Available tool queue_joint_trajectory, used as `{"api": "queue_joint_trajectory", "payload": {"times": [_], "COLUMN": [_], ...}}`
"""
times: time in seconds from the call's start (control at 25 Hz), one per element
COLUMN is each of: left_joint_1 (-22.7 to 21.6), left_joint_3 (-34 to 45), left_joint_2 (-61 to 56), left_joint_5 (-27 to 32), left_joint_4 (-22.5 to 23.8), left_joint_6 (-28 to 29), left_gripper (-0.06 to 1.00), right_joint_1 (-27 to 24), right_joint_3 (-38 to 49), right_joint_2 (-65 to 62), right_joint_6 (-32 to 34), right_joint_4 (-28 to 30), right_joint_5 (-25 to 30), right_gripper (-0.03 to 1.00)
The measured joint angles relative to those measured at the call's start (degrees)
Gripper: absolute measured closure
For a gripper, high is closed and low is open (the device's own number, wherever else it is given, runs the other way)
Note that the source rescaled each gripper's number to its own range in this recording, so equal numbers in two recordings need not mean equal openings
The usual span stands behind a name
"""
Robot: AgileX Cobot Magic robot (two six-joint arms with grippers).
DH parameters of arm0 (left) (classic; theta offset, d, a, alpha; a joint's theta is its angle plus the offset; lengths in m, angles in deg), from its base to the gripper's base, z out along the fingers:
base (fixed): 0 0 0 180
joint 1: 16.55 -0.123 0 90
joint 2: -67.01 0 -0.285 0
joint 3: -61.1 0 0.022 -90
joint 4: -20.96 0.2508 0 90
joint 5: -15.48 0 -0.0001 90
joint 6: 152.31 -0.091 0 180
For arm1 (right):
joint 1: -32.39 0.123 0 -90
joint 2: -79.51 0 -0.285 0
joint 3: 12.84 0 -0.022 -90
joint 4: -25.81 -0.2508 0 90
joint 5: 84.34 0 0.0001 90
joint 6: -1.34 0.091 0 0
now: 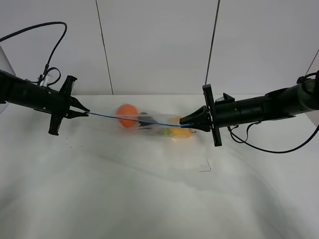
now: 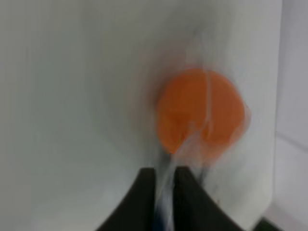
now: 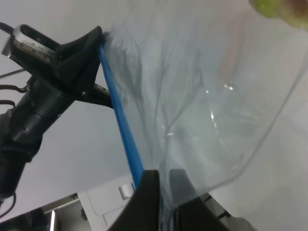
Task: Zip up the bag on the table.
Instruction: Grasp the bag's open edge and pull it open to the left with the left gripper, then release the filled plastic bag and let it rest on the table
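Observation:
The clear bag [image 1: 149, 124] hangs stretched between my two grippers just above the white table [image 1: 149, 199], with an orange fruit [image 1: 126, 114], a dark piece and a yellow piece inside. Its blue seal strip [image 1: 129, 118] runs taut along the top edge. My left gripper [image 1: 84, 113] is shut on the strip's left end. My right gripper [image 1: 191, 124] is shut on the strip's right end. The left wrist view shows its fingers pinching the plastic [image 2: 166, 192] below the blurred orange fruit [image 2: 202, 113]. The right wrist view shows the strip [image 3: 120, 125] running to the other gripper.
A white panelled wall [image 1: 159, 45] stands behind the table. Cables trail from both arms, one looping onto the table at the right [image 1: 259, 147]. A small dark wire-like scrap [image 1: 205, 168] lies on the table in front of the bag.

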Motion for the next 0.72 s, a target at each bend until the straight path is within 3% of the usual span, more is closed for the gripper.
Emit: {"api": "queue_joint_trajectory", "payload": {"times": [0.08,0.16,0.24,0.36,0.6,0.72], "left_joint_1": [-0.8,-1.1,-1.1,-1.1,-1.4,-1.4], "left_joint_3": [0.0,0.0,0.0,-1.3,-10.0,-16.6], "left_joint_2": [0.0,0.0,0.0,0.0,0.0,0.0], "left_joint_5": [-2.4,-3.2,-3.2,-2.9,2.0,6.0], "left_joint_4": [0.2,0.4,0.4,0.4,1.0,5.6], "left_joint_6": [-1.3,-2.1,-3.8,-10.2,-26.2,-30.8], "left_gripper": [0.59,0.26,0.07,-0.03,-0.05,-0.05], "right_joint_1": [-0.1,-0.1,-0.1,-0.1,-0.1,-0.1], "right_joint_3": [0.0,0.0,0.0,0.0,0.0,0.0], "right_joint_2": [0.0,0.0,0.0,0.0,0.0,0.0], "right_joint_6": [0.0,0.0,0.0,0.0,0.0,0.2], "right_joint_4": [0.3,0.5,0.5,0.5,0.5,0.5], "right_joint_5": [0.1,0.1,0.1,0.1,0.1,0.1], "right_gripper": [0.97,0.97,0.97,0.97,0.97,0.97]}}
